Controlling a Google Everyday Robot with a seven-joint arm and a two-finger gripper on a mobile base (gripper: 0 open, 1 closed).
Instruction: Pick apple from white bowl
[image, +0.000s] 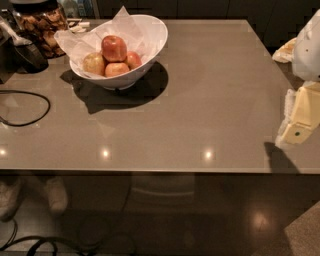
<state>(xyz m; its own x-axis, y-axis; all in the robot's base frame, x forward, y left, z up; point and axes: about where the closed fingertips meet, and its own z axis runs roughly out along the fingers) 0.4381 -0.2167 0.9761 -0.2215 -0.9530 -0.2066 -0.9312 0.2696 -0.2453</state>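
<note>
Spanning the view, a grey table (200, 100). Toward its far left, the white bowl (152, 37). Well apart at the right edge, the gripper (295, 132), over the table's right side; it is open. Topmost in the bowl, resting on three other apples (116, 69), the apple (114, 48), deep red.

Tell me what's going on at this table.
A robot is set to take the red apple out of the white bowl, but it is not yet picked up. Its gripper hangs over the right edge of the table, well away from the bowl at the far left. The apple sits on top of three other apples in the paper-lined bowl. A snack jar stands to its left.
</note>
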